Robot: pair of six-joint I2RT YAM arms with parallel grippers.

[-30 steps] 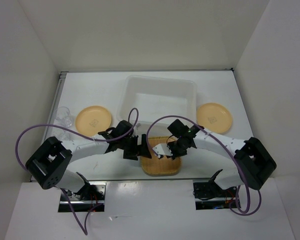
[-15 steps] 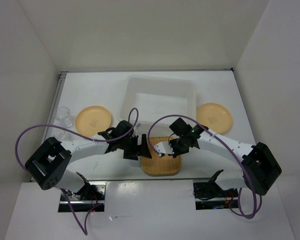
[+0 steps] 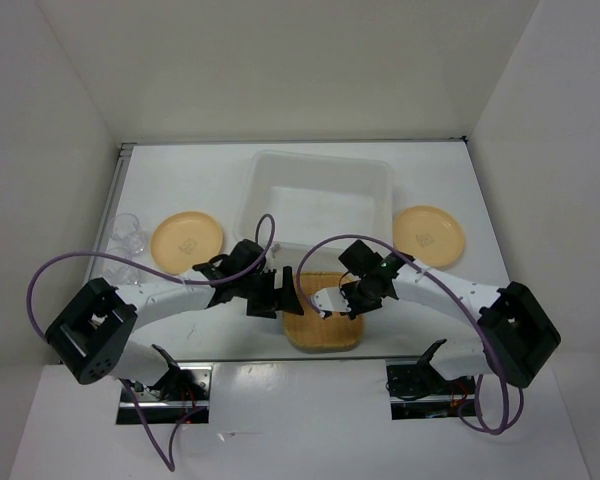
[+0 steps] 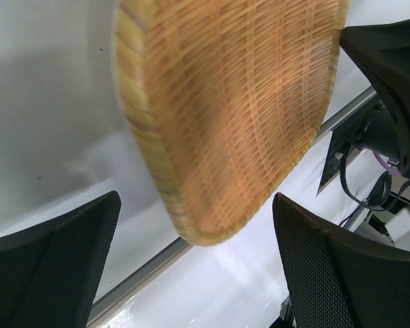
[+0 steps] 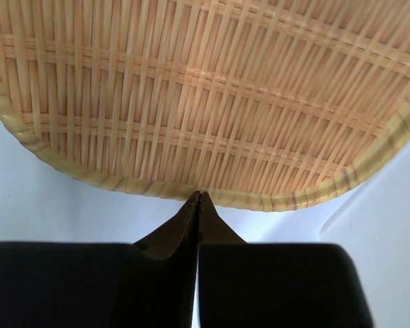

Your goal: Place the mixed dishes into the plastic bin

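The square woven tray (image 3: pixel 325 328) sits near the table's front edge, just in front of the translucent plastic bin (image 3: pixel 270 168). My left gripper (image 3: pixel 283 296) is open at the tray's left edge; in the left wrist view the tray's corner (image 4: pixel 239 102) lies between the wide-spread fingers (image 4: pixel 55 266). My right gripper (image 3: pixel 342 302) is shut, and its tips (image 5: pixel 199 193) touch the tray's rim (image 5: pixel 205 89) without holding it. One pale-orange plate (image 3: pixel 186 238) lies left of the bin and another (image 3: pixel 429 235) lies to its right. Clear cups (image 3: pixel 128 234) stand at the far left.
White walls close in the table on the left, right and back. A metal strip (image 3: pixel 230 352) marks the table's front edge just below the tray. Purple cables (image 3: pixel 50 275) loop over both arms.
My right gripper has shifted slightly toward the tray's upper right rim, and that arm's elbow has moved a little. The left arm and tray have barely moved.
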